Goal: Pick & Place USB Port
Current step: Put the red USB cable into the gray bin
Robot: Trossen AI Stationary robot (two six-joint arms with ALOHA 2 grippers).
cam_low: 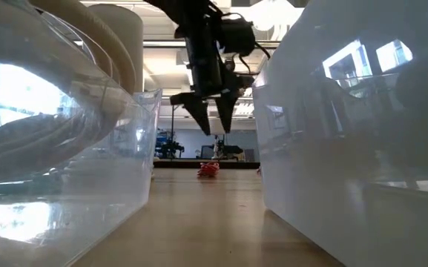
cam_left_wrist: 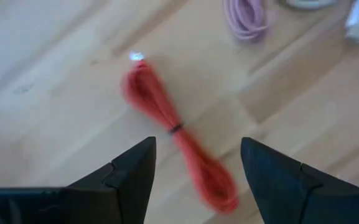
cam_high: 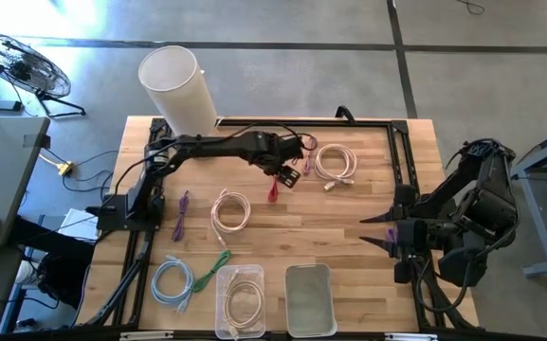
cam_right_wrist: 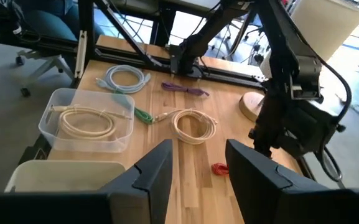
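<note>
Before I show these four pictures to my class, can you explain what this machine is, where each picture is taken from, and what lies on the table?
Two dark robot arms work at a wooden table. One picture looks straight down, one looks level across the tabletop, and one comes from each wrist. The left gripper hangs open above a bundled red cable, holding nothing. The right gripper waits at the table's right side, also empty. Coiled white cables, a purple cable, a light blue cable and a green cable lie around. Two clear plastic bins stand at the near edge; one holds a cream cable.

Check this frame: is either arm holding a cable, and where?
Nothing is held. The left gripper hangs open above the red cable; the right gripper waits empty.
</note>
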